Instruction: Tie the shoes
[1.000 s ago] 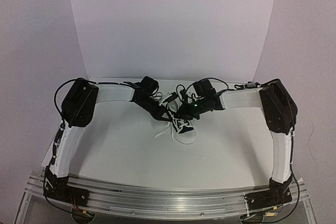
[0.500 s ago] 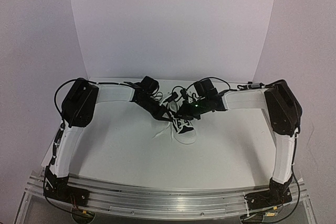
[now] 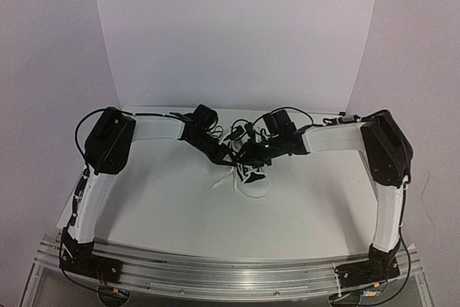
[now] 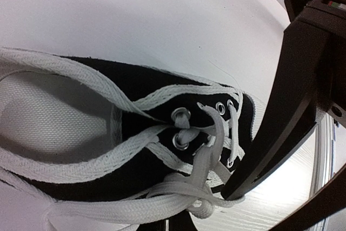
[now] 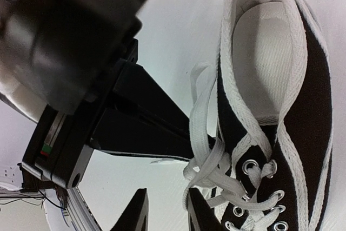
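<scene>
Sneaker (image 3: 251,175) central on table (image 3: 162,203), edges distant.

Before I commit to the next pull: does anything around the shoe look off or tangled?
Nothing damaged or tipped. Only the white laces look untidy: loosely bunched beside the sneaker near its top eyelets, no bow formed, with the left gripper pinching them there.
</scene>
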`<state>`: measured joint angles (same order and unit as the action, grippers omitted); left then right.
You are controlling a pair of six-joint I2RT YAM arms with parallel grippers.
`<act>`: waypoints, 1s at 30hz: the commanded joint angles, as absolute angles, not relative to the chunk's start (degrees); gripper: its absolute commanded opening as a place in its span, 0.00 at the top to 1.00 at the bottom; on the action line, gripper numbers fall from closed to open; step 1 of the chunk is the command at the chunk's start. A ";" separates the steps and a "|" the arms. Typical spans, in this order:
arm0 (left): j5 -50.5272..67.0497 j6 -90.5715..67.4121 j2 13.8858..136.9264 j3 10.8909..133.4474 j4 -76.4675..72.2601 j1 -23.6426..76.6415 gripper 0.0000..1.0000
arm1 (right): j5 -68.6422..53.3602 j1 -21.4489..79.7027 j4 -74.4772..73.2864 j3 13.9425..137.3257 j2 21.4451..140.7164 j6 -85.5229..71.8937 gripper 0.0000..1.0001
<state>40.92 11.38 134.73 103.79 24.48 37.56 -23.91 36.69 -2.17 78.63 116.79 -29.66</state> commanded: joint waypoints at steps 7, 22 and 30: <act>41.92 10.32 136.38 105.45 20.56 38.37 1.00 | -19.17 35.60 -5.66 80.20 111.39 -32.41 0.57; 41.64 11.02 136.27 104.85 20.79 38.33 1.00 | -15.03 33.23 -16.53 85.84 115.33 -26.80 0.81; 42.27 10.02 136.21 104.59 20.09 38.31 1.00 | -19.68 34.09 -16.61 86.44 117.55 -22.20 0.80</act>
